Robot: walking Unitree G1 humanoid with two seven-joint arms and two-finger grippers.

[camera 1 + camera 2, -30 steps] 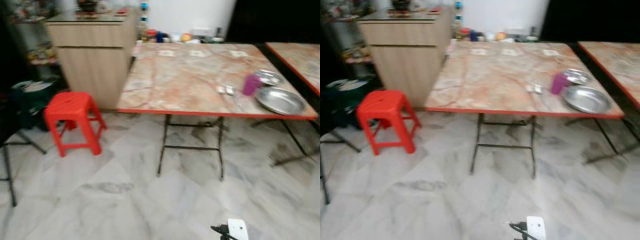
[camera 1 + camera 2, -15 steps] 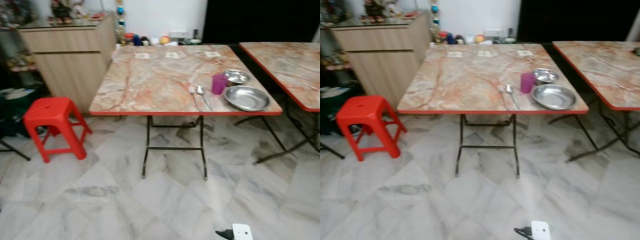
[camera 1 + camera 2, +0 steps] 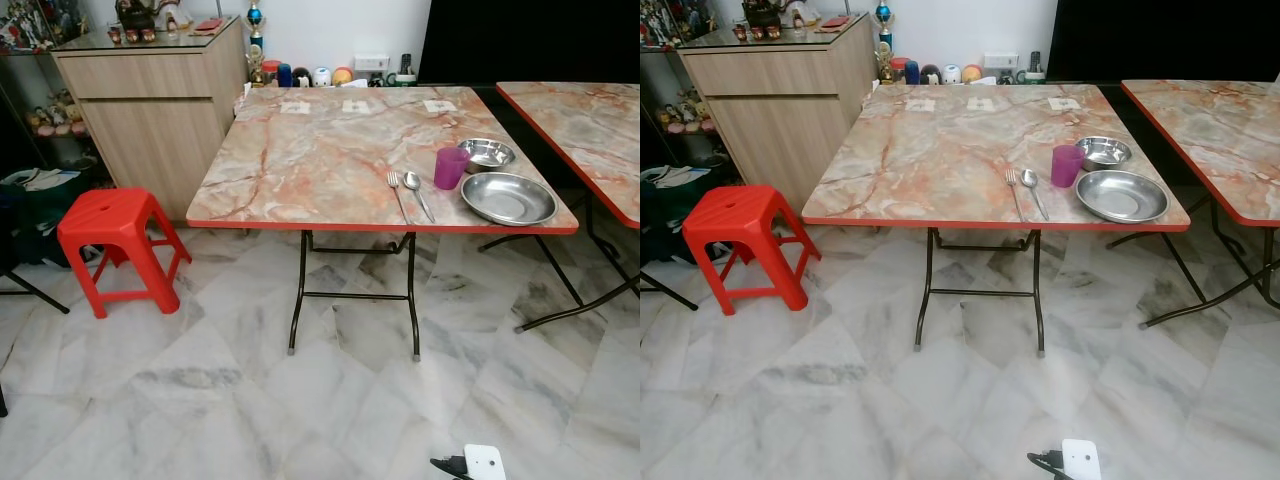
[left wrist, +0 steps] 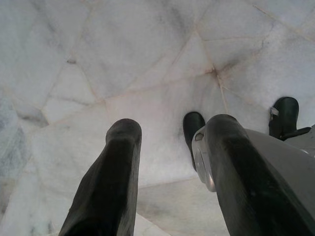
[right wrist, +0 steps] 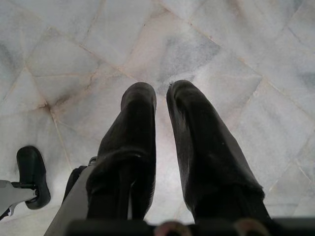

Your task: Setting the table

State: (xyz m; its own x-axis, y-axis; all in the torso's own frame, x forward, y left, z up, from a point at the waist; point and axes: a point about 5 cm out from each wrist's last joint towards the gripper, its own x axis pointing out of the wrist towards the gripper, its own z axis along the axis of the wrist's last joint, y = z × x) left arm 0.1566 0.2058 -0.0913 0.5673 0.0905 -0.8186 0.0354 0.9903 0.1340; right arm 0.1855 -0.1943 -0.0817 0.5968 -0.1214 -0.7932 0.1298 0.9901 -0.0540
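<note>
A marble-patterned folding table (image 3: 320,150) with a red edge stands ahead of me. Near its right front corner lie a steel plate (image 3: 508,198), a small steel bowl (image 3: 485,153) behind it, a purple cup (image 3: 450,168), and a fork (image 3: 395,190) beside a spoon (image 3: 417,192). My left gripper (image 4: 172,129) hangs over the marble floor, open and holding nothing. My right gripper (image 5: 161,93) also hangs low over the floor, shut with nothing in it.
A red plastic stool (image 3: 115,240) stands left of the table, in front of a wooden cabinet (image 3: 160,100). A second table (image 3: 590,115) stands at the right. Small jars (image 3: 320,75) line the far wall. A white part of my own body, with a cable (image 3: 478,463), shows above the floor.
The head camera has swung and settled, and the blurred picture is sharp now. The things on the table have not moved.
</note>
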